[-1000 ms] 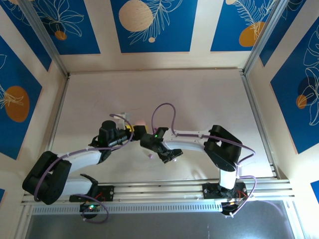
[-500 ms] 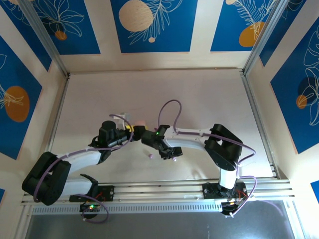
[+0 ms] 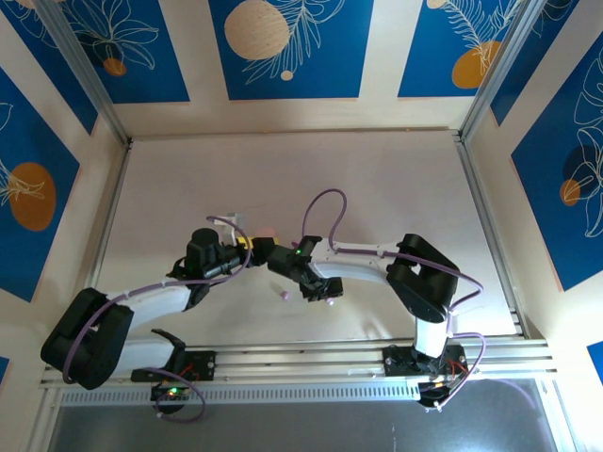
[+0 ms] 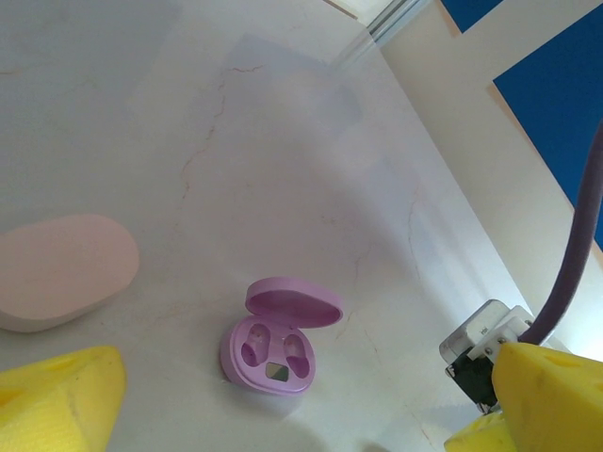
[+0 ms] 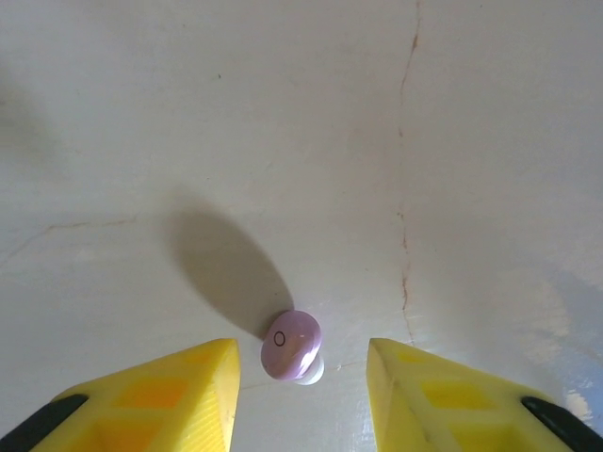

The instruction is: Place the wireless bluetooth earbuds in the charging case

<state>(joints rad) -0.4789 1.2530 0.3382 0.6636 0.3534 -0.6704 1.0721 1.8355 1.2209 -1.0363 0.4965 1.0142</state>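
A light purple earbud [image 5: 291, 345] lies on the table between the yellow fingertips of my right gripper [image 5: 301, 350]. The jaws are open, with a gap on each side of the earbud. From above, the same earbud [image 3: 284, 295] shows as a small dot just in front of the right wrist. The purple charging case [image 4: 276, 341] sits with its lid up, and its two wells look hollow. My left gripper [image 4: 307, 379] hovers near it, wide open and holding nothing.
A closed pale pink case [image 4: 62, 270] lies left of the purple one, and shows from above [image 3: 268, 233] beyond the two wrists. The two wrists are close together at the table's middle. The right arm's purple cable [image 3: 320, 212] loops above them.
The right wrist has turned slightly over the earbud and its cable loop has shifted. The left arm and the earbud have not moved.
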